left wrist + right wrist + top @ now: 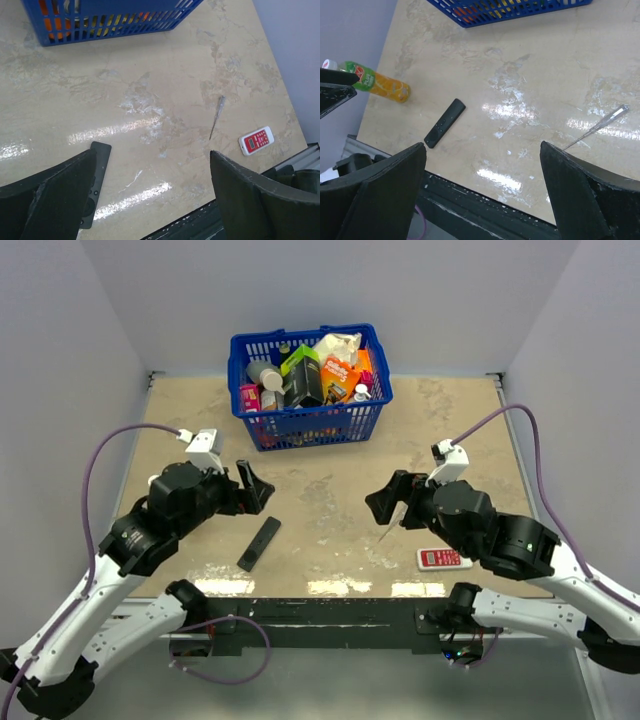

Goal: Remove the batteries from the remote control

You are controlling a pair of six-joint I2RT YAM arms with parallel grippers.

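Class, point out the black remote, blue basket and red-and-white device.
black remote (259,543): top view, its middle.
blue basket (312,428): top view, front wall.
red-and-white device (444,559): top view, its face.

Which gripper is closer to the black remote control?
Left. The left gripper hovers just beyond the black remote control, while the right gripper is well off to its right.

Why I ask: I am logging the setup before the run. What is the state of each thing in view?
left gripper: open, empty
right gripper: open, empty
black remote: lying flat on the table, not gripped
red-and-white keypad device: lying flat, keys up
thin metal tool: lying flat
juice bottle: on its side
blue basket: upright, full
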